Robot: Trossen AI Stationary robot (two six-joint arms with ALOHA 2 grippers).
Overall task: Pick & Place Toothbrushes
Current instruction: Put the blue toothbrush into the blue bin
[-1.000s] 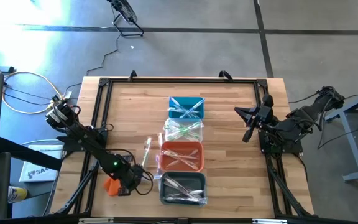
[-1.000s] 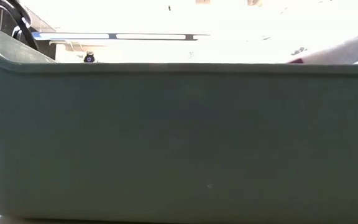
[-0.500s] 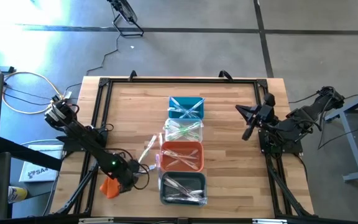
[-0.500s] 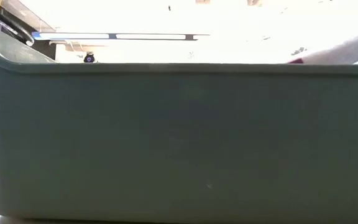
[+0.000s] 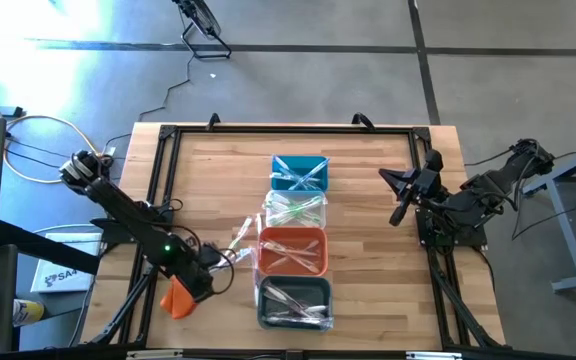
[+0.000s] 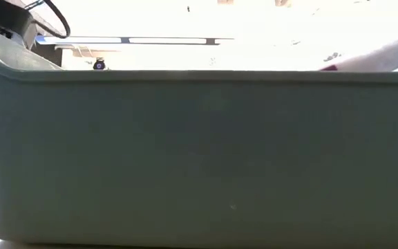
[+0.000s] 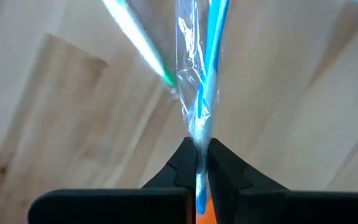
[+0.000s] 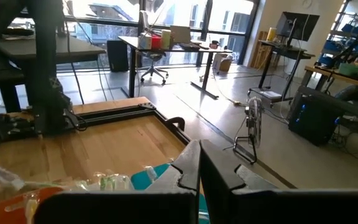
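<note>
Left gripper [image 7: 197,163] is clenched on a wrapped blue toothbrush [image 7: 211,43], pinching it at one end; the brush extends straight ahead of the fingers, clear of the table [image 5: 208,160]. A second wrapped brush [image 7: 138,40], green-tipped, lies on the wood just beyond and to one side. In the high view the gripper [image 5: 211,262] hangs just beside the orange bin [image 5: 292,251], with the grey bin [image 5: 294,301] near it and an orange lump [image 5: 178,298] close behind.

Right gripper [image 8: 199,167] is clenched on nothing, parked well apart at the table's right edge.

Progress, by judgement: all four bins, including the teal [image 5: 299,172] and clear [image 5: 293,210] ones, already hold brushes. One brush is in transit; at least one awaits pickup.
</note>
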